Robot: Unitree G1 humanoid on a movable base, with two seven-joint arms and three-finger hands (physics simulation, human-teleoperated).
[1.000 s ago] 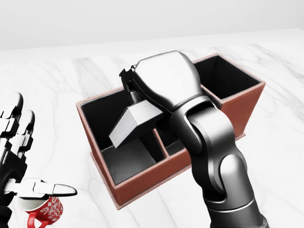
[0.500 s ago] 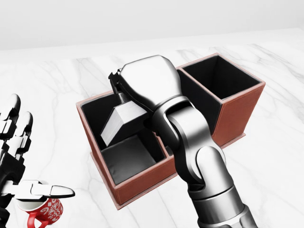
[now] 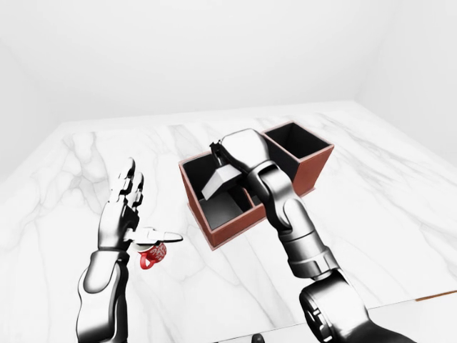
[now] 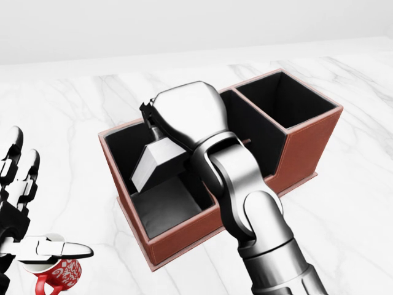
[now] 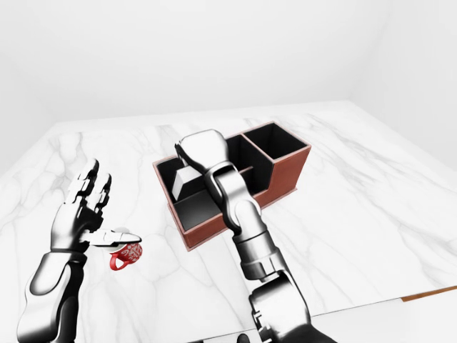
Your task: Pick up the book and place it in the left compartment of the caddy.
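Over the caddy's (image 4: 307,144) left compartment, the right hand (image 4: 184,114), clenched on the book (image 4: 153,163), has shifted left since 1 second ago, nearing release.

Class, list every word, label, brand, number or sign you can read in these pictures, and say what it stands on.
None can be read.
The red mug bears a white pattern, too small and blurred to tell whether it is lettering.
The book held in the right hand and the caddy show no print.
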